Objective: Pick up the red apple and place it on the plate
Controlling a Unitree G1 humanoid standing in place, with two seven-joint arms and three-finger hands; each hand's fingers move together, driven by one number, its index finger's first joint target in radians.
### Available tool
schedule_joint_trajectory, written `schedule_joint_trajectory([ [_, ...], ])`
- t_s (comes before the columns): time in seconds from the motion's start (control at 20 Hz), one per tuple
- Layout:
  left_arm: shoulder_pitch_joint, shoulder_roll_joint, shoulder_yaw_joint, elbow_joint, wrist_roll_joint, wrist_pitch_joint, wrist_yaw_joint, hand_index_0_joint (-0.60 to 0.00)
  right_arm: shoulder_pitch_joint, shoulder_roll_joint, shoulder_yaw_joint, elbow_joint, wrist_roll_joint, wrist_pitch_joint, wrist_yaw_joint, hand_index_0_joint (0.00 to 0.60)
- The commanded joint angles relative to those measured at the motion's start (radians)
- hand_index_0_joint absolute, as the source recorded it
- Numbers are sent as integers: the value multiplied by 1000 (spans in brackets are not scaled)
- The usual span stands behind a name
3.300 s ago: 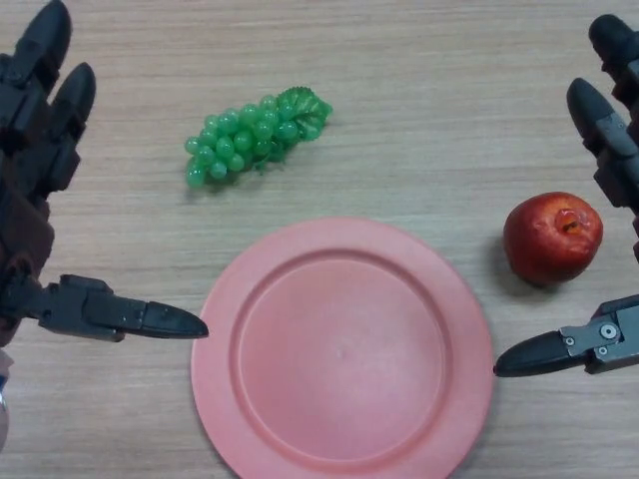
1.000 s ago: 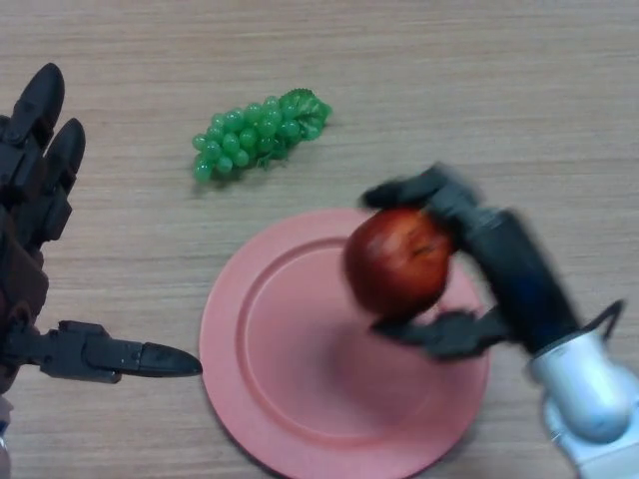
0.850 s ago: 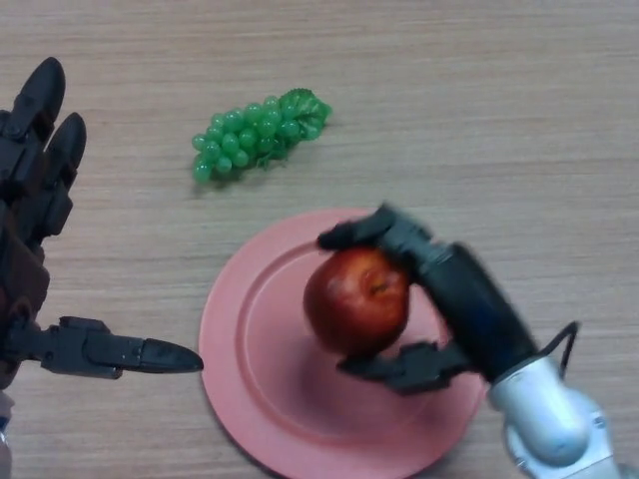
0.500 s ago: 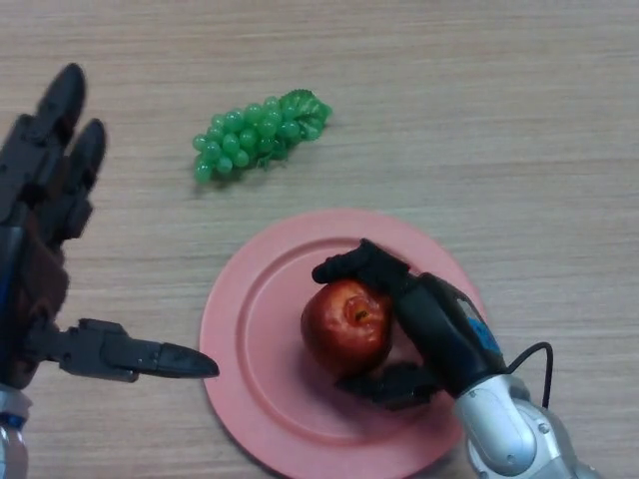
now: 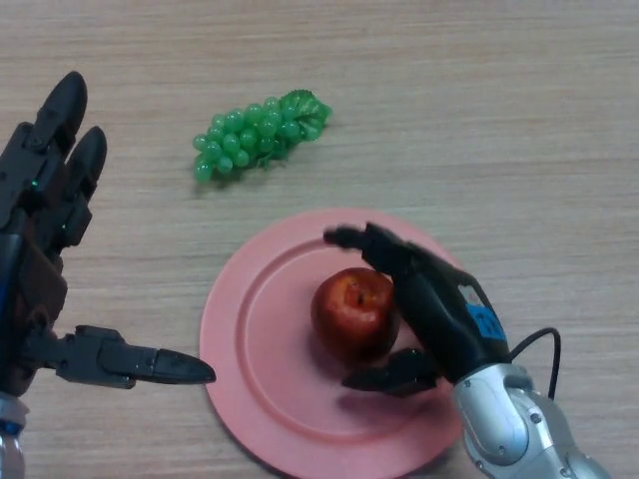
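The round red apple point(image 5: 353, 312) sits mid-frame on the pink plastic plate point(image 5: 262, 391); the right hand point(image 5: 431, 311) loosely cups it, fingers spread. The left hand point(image 5: 40, 249) is open at the left edge.

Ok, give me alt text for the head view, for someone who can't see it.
A red apple sits on a pink plate on a wooden table, with the robot's right hand open around it, fingers just off the fruit. The left hand is open at the view's left edge, and green grapes lie beyond the plate.

Right robot hand point(image 5: 439, 314) fingers loosely spread, left robot hand point(image 5: 40, 249) open, idle
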State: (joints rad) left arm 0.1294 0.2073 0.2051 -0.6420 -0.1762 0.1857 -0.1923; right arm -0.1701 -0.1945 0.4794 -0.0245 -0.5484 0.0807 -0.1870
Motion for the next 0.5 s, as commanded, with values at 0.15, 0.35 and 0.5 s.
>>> schedule_joint_trajectory([
  [0.15,-9,14,46,-65,-25,-179,-13,0,-1,5,-65,-178,44,-22,61,0],
  [0.35,-11,14,52,-67,-26,-171,-13,0,73,5,-165,-416,143,59,160,0],
  [0.5,-23,18,51,-63,-57,-166,-25,0,117,5,-286,-554,296,93,189,0],
])
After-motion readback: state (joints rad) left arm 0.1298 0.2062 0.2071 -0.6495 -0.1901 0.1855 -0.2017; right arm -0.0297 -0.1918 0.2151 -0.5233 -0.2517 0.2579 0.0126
